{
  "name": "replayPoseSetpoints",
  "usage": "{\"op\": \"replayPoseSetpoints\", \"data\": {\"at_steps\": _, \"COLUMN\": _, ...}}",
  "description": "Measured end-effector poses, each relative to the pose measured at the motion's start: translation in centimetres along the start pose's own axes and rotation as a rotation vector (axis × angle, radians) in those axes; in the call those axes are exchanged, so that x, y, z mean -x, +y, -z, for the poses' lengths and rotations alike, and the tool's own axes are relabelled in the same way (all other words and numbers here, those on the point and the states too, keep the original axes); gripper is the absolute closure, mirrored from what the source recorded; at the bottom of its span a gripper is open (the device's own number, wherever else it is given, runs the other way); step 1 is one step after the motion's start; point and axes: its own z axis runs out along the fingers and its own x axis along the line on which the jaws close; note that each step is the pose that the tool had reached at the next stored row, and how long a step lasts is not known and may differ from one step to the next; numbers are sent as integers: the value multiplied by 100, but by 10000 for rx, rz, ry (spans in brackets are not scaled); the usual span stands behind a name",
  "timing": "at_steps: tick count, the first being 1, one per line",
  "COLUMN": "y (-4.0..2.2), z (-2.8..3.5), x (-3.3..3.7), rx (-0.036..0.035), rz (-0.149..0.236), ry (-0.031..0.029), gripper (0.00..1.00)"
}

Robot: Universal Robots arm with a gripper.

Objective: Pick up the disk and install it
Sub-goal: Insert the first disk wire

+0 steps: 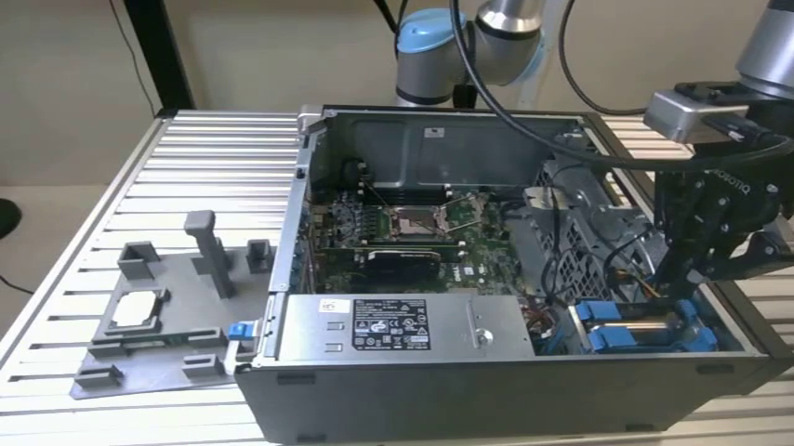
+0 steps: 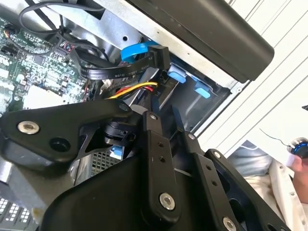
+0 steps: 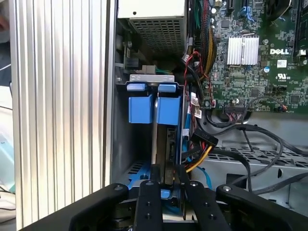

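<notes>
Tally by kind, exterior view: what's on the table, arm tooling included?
computer case: 1
circuit board: 1
power supply box: 1
disk in its blue bracket, sitting in the case's drive bay: 1
grey plastic fixture beside the case: 1
gripper, down at the disk: 1
Total: 6

Tabletop [image 1: 211, 158] bearing an open computer case [image 1: 496, 400], with a holder [image 1: 162, 321] beside it at the exterior view's left and the arm's base [image 1: 429, 56] behind its far wall. Inside the case: motherboard [image 1: 410, 223] at mid-floor; power supply box [image 1: 397, 325] along the near wall; drive bay [image 3: 122, 144] in the near corner at the exterior view's right. The disk [image 3: 168, 144] stands on edge in that bay, with the open claw above it.
</notes>
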Motion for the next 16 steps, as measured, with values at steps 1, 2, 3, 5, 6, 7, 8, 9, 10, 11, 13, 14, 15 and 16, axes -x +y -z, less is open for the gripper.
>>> {"op": "replayPoseSetpoints", "data": {"at_steps": 1, "y": 0, "z": 12, "x": -2, "rx": 0, "rz": 0, "ry": -1, "gripper": 0}}
{"op": "replayPoseSetpoints", "data": {"at_steps": 2, "y": 1, "z": 22, "x": -4, "rx": 0, "rz": -1, "ry": -1, "gripper": 0}}
{"op": "replayPoseSetpoints", "data": {"at_steps": 3, "y": 1, "z": 27, "x": -5, "rx": 0, "rz": -1, "ry": -1, "gripper": 0}}
{"op": "replayPoseSetpoints", "data": {"at_steps": 5, "y": 2, "z": 27, "x": -5, "rx": 1, "rz": -3, "ry": -3, "gripper": 0}}
{"op": "replayPoseSetpoints", "data": {"at_steps": 6, "y": 2, "z": 27, "x": -5, "rx": 1, "rz": -2, "ry": -4, "gripper": 0}}
{"op": "replayPoseSetpoints", "data": {"at_steps": 7, "y": 2, "z": 28, "x": -5, "rx": 0, "rz": -2, "ry": -2, "gripper": 0}}
{"op": "replayPoseSetpoints", "data": {"at_steps": 8, "y": 2, "z": 30, "x": -5, "rx": 1, "rz": -3, "ry": 0, "gripper": 0}}
{"op": "replayPoseSetpoints", "data": {"at_steps": 9, "y": 2, "z": 30, "x": -5, "rx": 0, "rz": -2, "ry": 0, "gripper": 0}}
{"op": "replayPoseSetpoints", "data": {"at_steps": 10, "y": 2, "z": 30, "x": -5, "rx": 0, "rz": -2, "ry": -1, "gripper": 0}}
{"op": "replayPoseSetpoints", "data": {"at_steps": 11, "y": 2, "z": 30, "x": -5, "rx": 0, "rz": -2, "ry": -1, "gripper": 0}}
{"op": "replayPoseSetpoints", "data": {"at_steps": 13, "y": 1, "z": 31, "x": -5, "rx": 0, "rz": 0, "ry": -1, "gripper": 0}}
{"op": "replayPoseSetpoints", "data": {"at_steps": 14, "y": 1, "z": 31, "x": -5, "rx": 0, "rz": 0, "ry": 0, "gripper": 0}}
{"op": "replayPoseSetpoints", "data": {"at_steps": 15, "y": 1, "z": 31, "x": -5, "rx": 0, "rz": 0, "ry": -1, "gripper": 0}}
{"op": "replayPoseSetpoints", "data": {"at_steps": 16, "y": 1, "z": 31, "x": -5, "rx": 0, "rz": 0, "ry": -1, "gripper": 0}}
